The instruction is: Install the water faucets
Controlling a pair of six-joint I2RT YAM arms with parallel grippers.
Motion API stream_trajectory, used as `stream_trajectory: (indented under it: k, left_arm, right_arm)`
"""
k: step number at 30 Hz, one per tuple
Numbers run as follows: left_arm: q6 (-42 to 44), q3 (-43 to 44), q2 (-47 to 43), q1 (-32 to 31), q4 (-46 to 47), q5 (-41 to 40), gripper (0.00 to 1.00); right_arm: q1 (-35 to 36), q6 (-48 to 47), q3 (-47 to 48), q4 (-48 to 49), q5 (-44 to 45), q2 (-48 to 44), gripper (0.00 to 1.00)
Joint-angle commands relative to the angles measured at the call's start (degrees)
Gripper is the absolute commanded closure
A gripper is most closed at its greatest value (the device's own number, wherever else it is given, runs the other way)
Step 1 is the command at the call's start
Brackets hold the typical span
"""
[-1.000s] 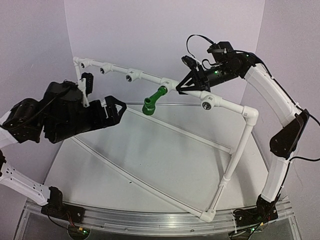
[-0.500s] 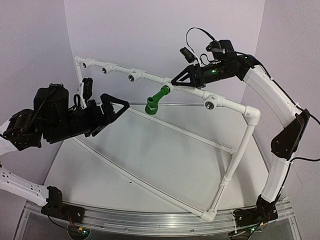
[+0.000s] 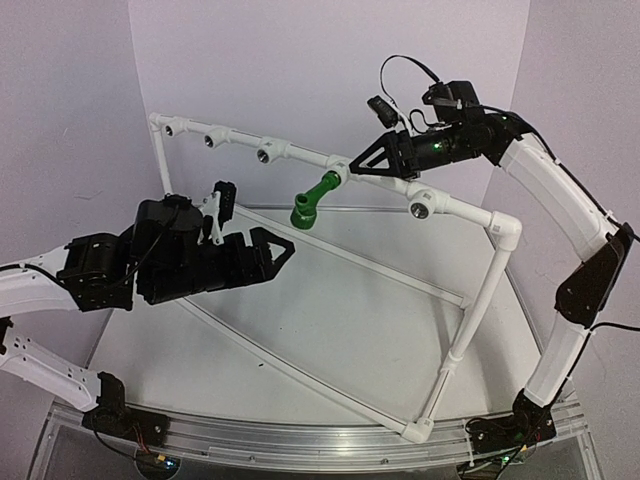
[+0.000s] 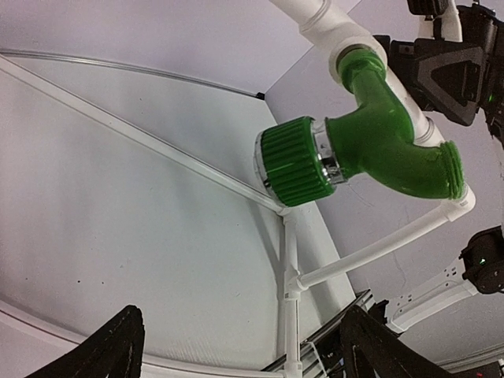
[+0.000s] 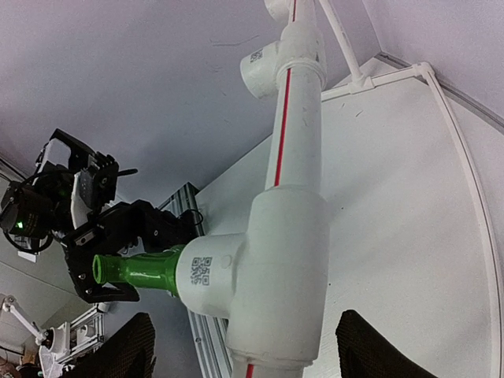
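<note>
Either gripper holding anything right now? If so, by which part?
Nothing held. Left gripper and right gripper are both open; the green faucet sits in its tee untouched.

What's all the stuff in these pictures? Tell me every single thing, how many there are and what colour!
small bent plastic tap: one, bright green, plugged into a fitting on the far top pipe, pointing out over the table.
plastic pipe frame: one, white, standing on the table.
pipe fittings with dark holes: four showing, white, along the top pipe.
table: one, white, under the frame.
metal rail: one, silver, along the near edge.
walls: pale lilac, behind and at the sides.
left gripper: one, black, open and empty, near the tap but not touching it.
right gripper: one, black, open, at the top pipe by the tap's fitting.
</note>
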Motion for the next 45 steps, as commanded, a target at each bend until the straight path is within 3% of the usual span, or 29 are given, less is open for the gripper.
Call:
stream_trajectory:
  k: [1,8,17,21,24,30,35,42,45]
  left_arm:
    - [3.4,-2.4,0.9,0.5,10.6,0.5,0.16]
    - [2.7,-6.6,-0.2,2.0,17.7,1.8,0.20]
    - [2.1,-7.8,-0.7,2.9,16.4,3.0,0.27]
    - [4.4,-9.7,-1.2,3.6,22.1,6.9,0.26]
    - [7.4,-9.6,-2.8,3.6,20.7,6.6,0.21]
    - [23.2,1.1,2.0,0.9,6.2,1.1,0.15]
    - [33.8,1.0,-0.5,-2.6,7.9,-9.4,0.12]
    - [59.3,6.4,4.8,-8.5,9.0,-23.3,0.11]
    - [71.0,5.9,6.4,-9.8,15.1,-28.2,0.13]
  right_arm:
    - [0.4,-0.9,-0.8,-0.5,0.2,-2.5,0.23]
    - [0.4,-3.7,7.1,-4.8,1.4,-0.1,0.21]
    - [1.8,-5.7,13.9,-6.5,2.4,1.6,0.19]
    - [2.1,-5.9,13.9,-6.6,4.1,1.5,0.18]
    - [2.1,-6.4,13.2,-6.9,5.0,1.2,0.17]
    - [2.1,-5.9,11.5,-7.1,5.8,0.4,0.16]
    - [2.1,-5.8,10.4,-7.2,6.7,-0.7,0.16]
    - [2.0,-5.5,10.0,-7.4,8.0,-0.8,0.15]
    - [2.0,-5.4,9.9,-7.5,8.7,-0.8,0.15]
